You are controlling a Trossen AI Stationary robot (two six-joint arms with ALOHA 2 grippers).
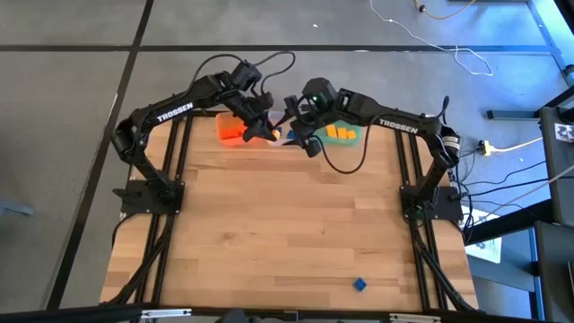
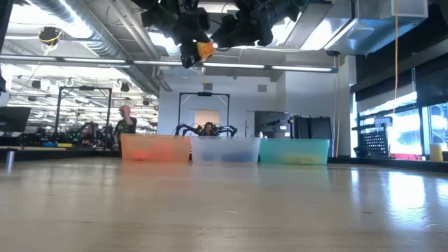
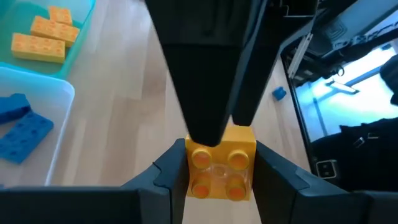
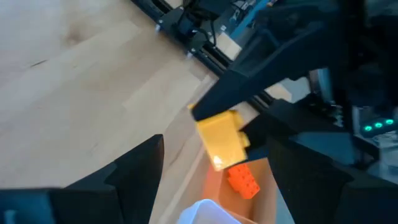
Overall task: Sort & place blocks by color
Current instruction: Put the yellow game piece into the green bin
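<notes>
My left gripper (image 3: 221, 180) clamps a yellow brick (image 3: 221, 165) aloft between orange tub (image 1: 231, 128) and clear tub (image 2: 225, 149); my right gripper (image 4: 214, 180), spread wide, faces it; green tub (image 1: 343, 136) lies rightward.

The left gripper (image 1: 262, 126) and the right gripper (image 1: 300, 124) are very close to each other, high over the far edge of the table (image 1: 278, 233), so between them there is almost no room to pass. Directly under them stand three tubs in a row, touching: the orange tub (image 2: 155, 148), the clear tub (image 2: 225, 149) and the green tub (image 2: 294, 150). Toward the near side from both grippers the wood is open, with only one blue block (image 1: 359, 284) far off near the front edge.
</notes>
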